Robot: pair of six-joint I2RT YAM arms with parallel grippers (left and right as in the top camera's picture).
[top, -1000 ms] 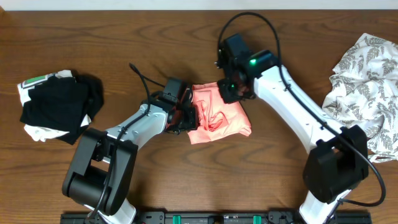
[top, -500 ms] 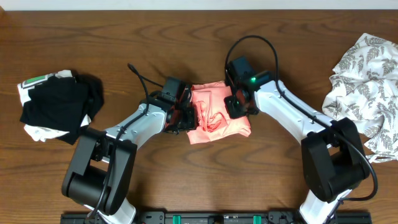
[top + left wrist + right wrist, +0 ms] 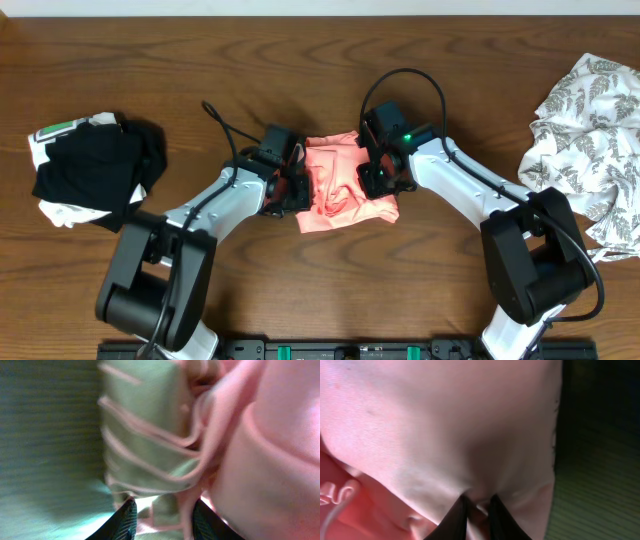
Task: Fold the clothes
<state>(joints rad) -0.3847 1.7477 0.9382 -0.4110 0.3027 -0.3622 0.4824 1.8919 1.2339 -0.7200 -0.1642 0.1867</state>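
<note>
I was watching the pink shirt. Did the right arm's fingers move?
Yes. The right fingers slid away from the far edge of the table, toward the arm bases, on the pink T-shirt.

White-shelled left arm (image 3: pixel 215 203) and right arm (image 3: pixel 470 182) with black joints, bases, looping cables (image 3: pixel 425 78), and black-fingered left claw (image 3: pixel 166 521) and right claw (image 3: pixel 476 512); a green light (image 3: pixel 406 138) on the right wrist.

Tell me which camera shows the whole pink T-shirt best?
The overhead view: it alone shows the whole bunched pink T-shirt. The left wrist view shows only blurry folded edges; the right wrist view, a smooth patch pinched by the right end effector.
</note>
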